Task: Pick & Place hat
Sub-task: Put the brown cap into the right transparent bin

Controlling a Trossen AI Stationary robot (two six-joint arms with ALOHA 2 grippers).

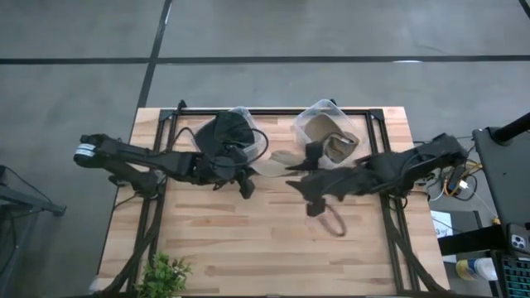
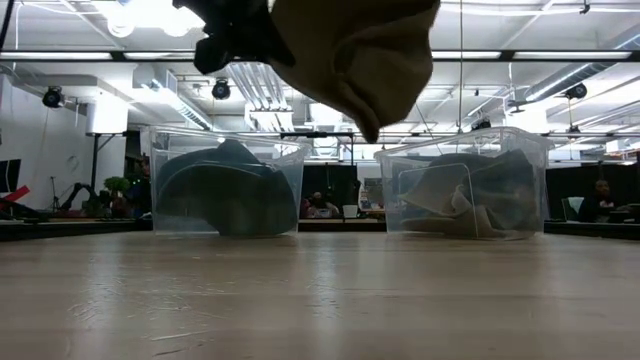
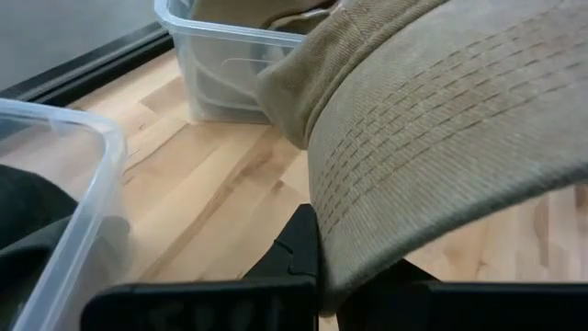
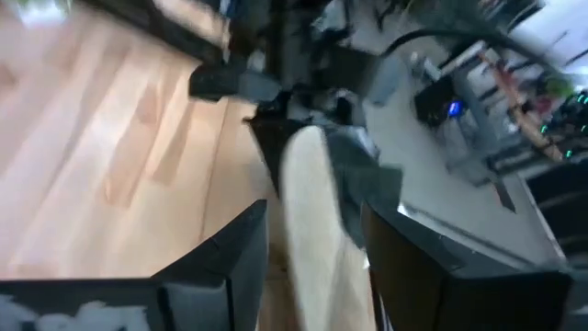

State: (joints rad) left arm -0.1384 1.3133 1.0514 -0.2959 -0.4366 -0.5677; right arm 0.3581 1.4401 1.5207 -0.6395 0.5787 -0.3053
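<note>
Left gripper [image 3: 317, 267] clamped shut on brim of tan hat [image 3: 441, 138], seen clearly in left wrist view. Hat off the wooden table [image 1: 248, 248], in the air between the two clear bins. Left arm reaching in from table's left side, wrist just beside left bin [image 2: 290, 170]. Left bin holding dark hats [image 1: 224, 132]. Right bin [image 2: 530, 160] holding more tan hats [image 1: 331, 136]. Bins side by side along far edge, apart from each other. Right gripper [image 1: 313, 203] out over mid-table, in front of right bin, near left gripper but not touching it. Right gripper part open; right wrist view blurred, tan material right in front of it. Thin dark loop [image 1: 333, 222] just beside right gripper, identity unclear. Small green plant [image 1: 166, 273] at near left corner.
</note>
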